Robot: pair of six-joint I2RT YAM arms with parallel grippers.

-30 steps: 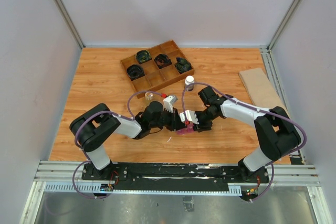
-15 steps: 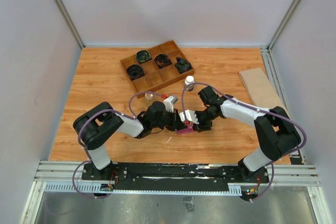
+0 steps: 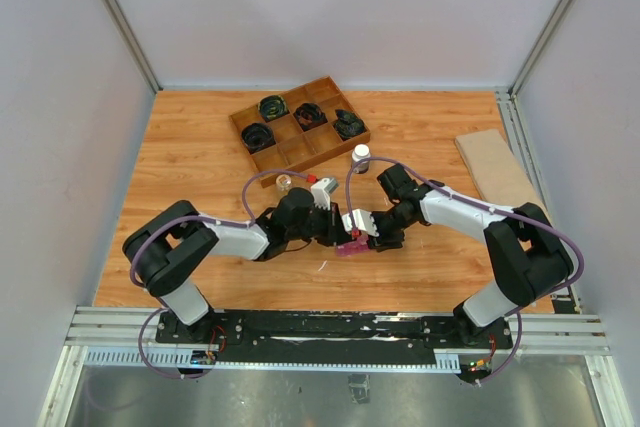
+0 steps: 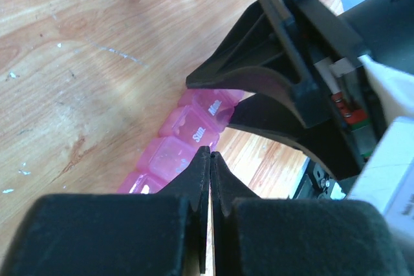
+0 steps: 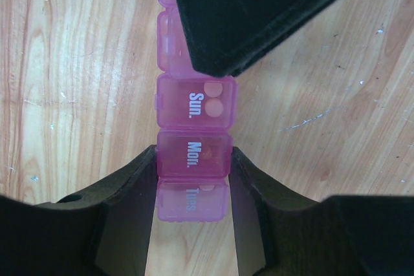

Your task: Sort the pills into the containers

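Note:
The containers (image 5: 194,105) are one translucent pink strip lying on the table, with lids marked Sun., Mon. and Tues. Two round tan pills (image 5: 213,97) show through the Sun. lid, and a third shows faintly in Tues. My right gripper (image 5: 194,157) is shut on the strip, one finger on each side of the Mon. compartment. My left gripper (image 4: 211,154) is shut, its tips just above the strip (image 4: 171,153), and I see nothing between them. From above, both grippers (image 3: 340,235) (image 3: 364,237) meet over the strip (image 3: 350,248).
A small glass jar (image 3: 284,184) stands behind the left wrist and a white-capped bottle (image 3: 361,156) behind the right. Further back lies a wooden divided tray (image 3: 290,147) with black coils. A flat board (image 3: 497,165) lies at the right. A pale speck (image 3: 323,266) sits near the strip.
The left gripper's jaws have closed fully, and the left arm's elbow has swung out to the left. The right arm and the strip have not moved.

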